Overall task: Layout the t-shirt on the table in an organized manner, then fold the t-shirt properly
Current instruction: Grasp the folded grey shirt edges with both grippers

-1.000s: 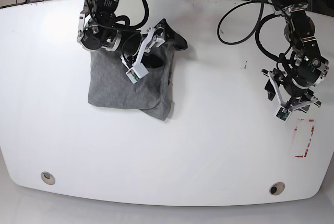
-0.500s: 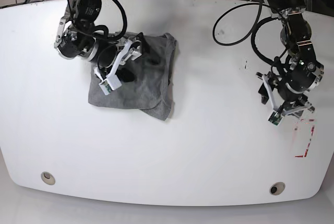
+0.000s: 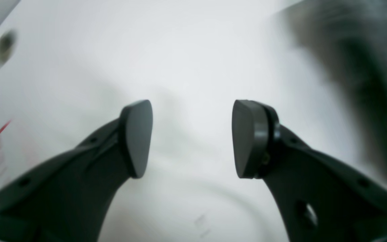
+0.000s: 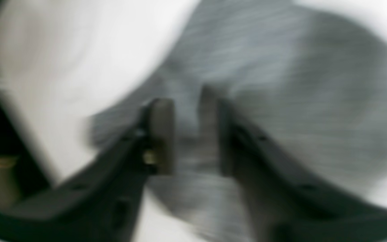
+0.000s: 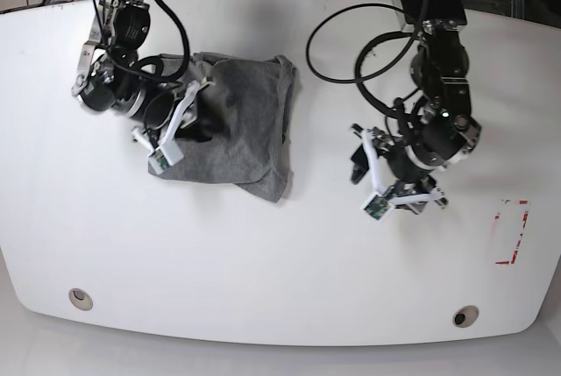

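The heather-grey t-shirt lies bunched in a rough rectangle on the white table, at the upper left. My right gripper hangs over the shirt's left part. In the blurred right wrist view the right gripper has its jaws a narrow gap apart with grey t-shirt cloth behind them; I cannot tell whether any cloth is pinched. My left gripper is open and empty over bare table, right of the shirt. In the left wrist view the left gripper is part open, with the t-shirt blurred at the upper right.
A red-and-white sticker sits near the right edge. Two round grommets sit near the front edge. Black cables loop over the table behind the left arm. Floor and equipment lie beyond the far edge.
My right gripper has moved left and down across the shirt, from its upper right corner. My left arm has swung left, from near the sticker toward the table's middle.
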You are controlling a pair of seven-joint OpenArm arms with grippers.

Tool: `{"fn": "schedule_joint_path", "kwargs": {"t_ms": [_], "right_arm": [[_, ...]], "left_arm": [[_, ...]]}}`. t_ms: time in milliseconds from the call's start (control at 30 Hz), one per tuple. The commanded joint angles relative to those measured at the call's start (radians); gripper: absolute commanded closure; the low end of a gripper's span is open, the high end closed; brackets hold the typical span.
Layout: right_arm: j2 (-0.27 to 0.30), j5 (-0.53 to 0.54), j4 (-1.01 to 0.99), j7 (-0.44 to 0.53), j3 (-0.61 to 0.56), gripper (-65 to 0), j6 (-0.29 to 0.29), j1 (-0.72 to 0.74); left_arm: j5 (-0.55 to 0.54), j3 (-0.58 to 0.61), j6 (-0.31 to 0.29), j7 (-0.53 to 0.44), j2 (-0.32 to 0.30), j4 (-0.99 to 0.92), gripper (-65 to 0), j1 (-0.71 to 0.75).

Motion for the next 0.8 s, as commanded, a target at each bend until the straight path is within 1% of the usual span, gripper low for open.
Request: {"fn": "schedule_joint_path", "kwargs": {"t_ms": [0,67,167,333,567,700,767], "right_arm": [[0.039,-0.033,-0.003,0.027,0.000,-2.7,0.002,0.059],[0.049,-0.058,-0.024,0.027,-0.003,-2.9,0.002,0.086],[0.062,-0.099,-0.066,0.032,-0.003,-3.6,0.002,0.134],[0.094,-0.157,-0.149,0.080,-0.028,-4.1,0.002,0.191],[0.114,-0.296,-0.241,0.253,-0.107,-4.1,0.002,0.211],[0.122,-0.368,-0.304,0.330,-0.120,-4.1,0.002,0.211],[0.122,-0.401,-0.344,0.360,-0.120,-4.1,0.002,0.211]], "left_arm": [[-0.013,0.034,-0.001,-0.017,0.053,0.014,-35.3,-0.015],[-0.013,0.060,-0.001,-0.019,0.082,0.013,-35.1,0.001],[-0.013,0.127,-0.001,-0.020,0.083,0.014,-35.1,0.027],[-0.013,0.255,-0.001,-0.020,0.083,0.013,-35.1,0.075],[-0.008,0.382,-0.001,-0.022,0.083,0.010,-35.1,0.147],[-0.005,0.430,-0.001,-0.022,0.083,-0.009,-35.1,0.162],[-0.005,0.451,-0.001,-0.020,0.071,-0.033,-35.1,0.159]]}}
